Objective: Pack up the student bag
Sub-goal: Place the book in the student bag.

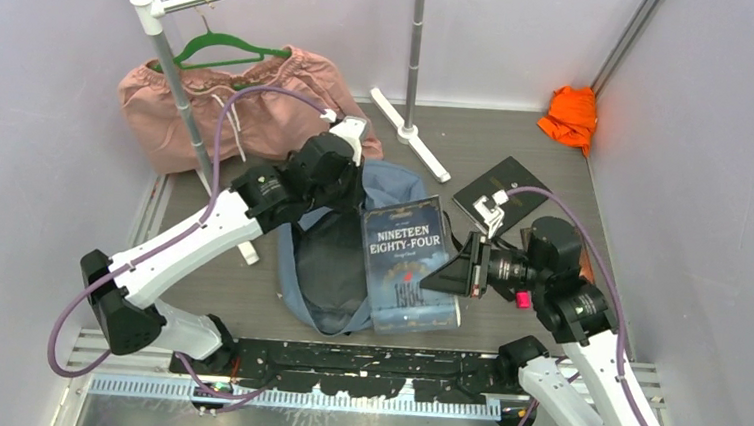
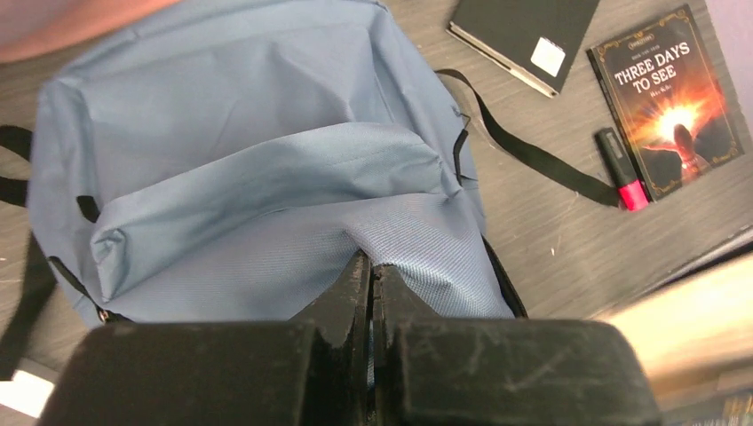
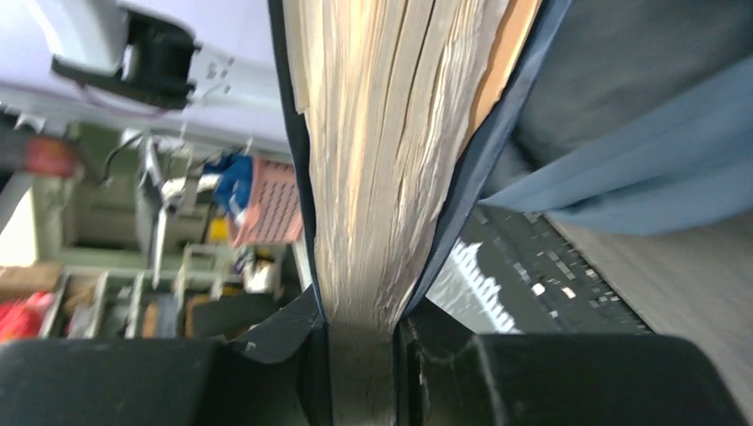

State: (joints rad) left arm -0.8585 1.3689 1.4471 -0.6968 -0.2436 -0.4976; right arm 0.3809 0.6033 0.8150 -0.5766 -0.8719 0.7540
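A soft dusty-blue fabric backpack [image 1: 395, 186] with black straps and zipper trim lies flat in the middle of the grey table, between the two arms. Its near end is close to the arm bases, and its far end reaches toward a pink drawstring garment [image 1: 260, 115] on a green hanger [image 1: 226, 46] at the far left.

The left gripper [image 2: 371, 268] reaches over the far part of the backpack. Its black jaws are pressed together, pinching a raised fold of the blue fabric.

The right gripper [image 3: 360, 333] comes in from the right. Its jaws clamp the edge of a dark-blue paperback book titled "Nineteen Eighty-Four" [image 1: 405, 260], with the cream page edges running between the fingers [image 3: 284, 342]. Seen from above, the book is over the right side of the backpack, cover up.

On the table to the right of the backpack are a flat black notebook [image 2: 524, 31] with a small white label, a dark paperback titled "Three Days to See" [image 2: 670, 98], and a pink highlighter pen [image 2: 622, 169] just beside that paperback. One black strap [image 2: 524, 151] trails toward the pen.

A small orange cloth [image 1: 570, 114] sits crumpled in the far right corner.
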